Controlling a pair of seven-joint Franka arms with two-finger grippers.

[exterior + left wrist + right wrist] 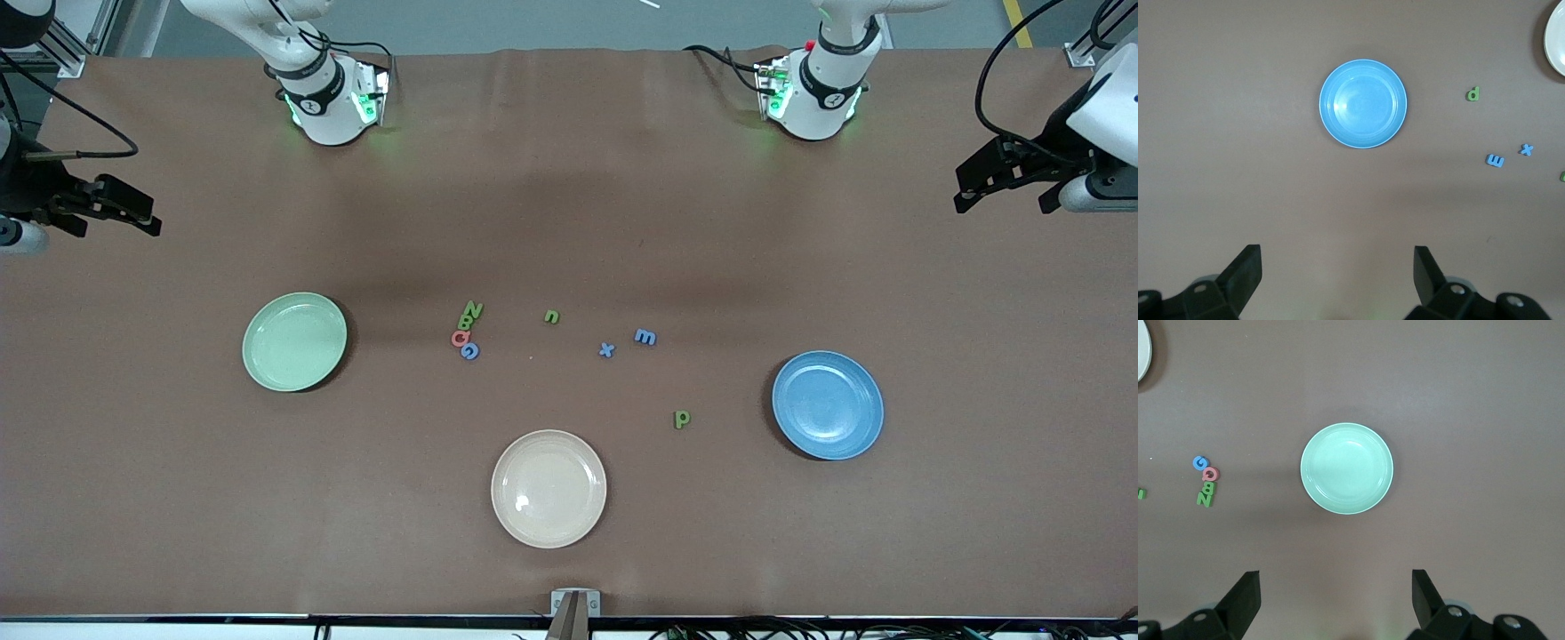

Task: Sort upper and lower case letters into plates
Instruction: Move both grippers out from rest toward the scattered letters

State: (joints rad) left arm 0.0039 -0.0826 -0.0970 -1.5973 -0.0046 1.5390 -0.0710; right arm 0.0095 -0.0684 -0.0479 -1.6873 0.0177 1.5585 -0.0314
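Lying mid-frame on the worktop (569,204), the letters (551,316) sit between the green plate (294,341) at centre-left and blue plate (828,404) at lower right. Left gripper (1338,267) and right gripper (1336,590) wait open at the frame's edges.

capitals N (472,310), B (465,323) touching – cramped | p (682,419) apart

Robotics lab: brown-covered table (569,196), two bolted arm bases (333,107) at frame top, aluminium framing (67,44) upper left, cables (800,629) along bottom edge.
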